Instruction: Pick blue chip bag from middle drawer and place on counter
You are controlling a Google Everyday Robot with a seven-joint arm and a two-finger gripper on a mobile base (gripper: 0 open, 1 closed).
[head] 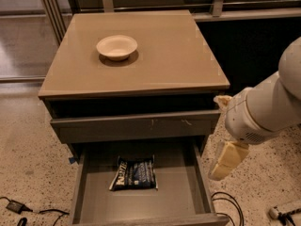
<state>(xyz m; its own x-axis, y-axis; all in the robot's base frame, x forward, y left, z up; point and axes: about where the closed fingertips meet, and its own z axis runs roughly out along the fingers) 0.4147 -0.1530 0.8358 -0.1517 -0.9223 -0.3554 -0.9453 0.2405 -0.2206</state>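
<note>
The blue chip bag (134,173) lies flat on the grey floor of the open middle drawer (181,197), left of the drawer's centre, white lettering up. The tan counter (164,55) tops the grey cabinet. My gripper (225,160), on a white arm, hangs pointing down at the right of the cabinet, just outside the drawer's right wall and above floor level. It is well right of the bag and holds nothing visible.
A cream round bowl (117,46) sits on the counter's back left. A closed grey drawer front (136,126) is above the open drawer. Black cables (230,204) and a plug (14,205) lie on the speckled floor.
</note>
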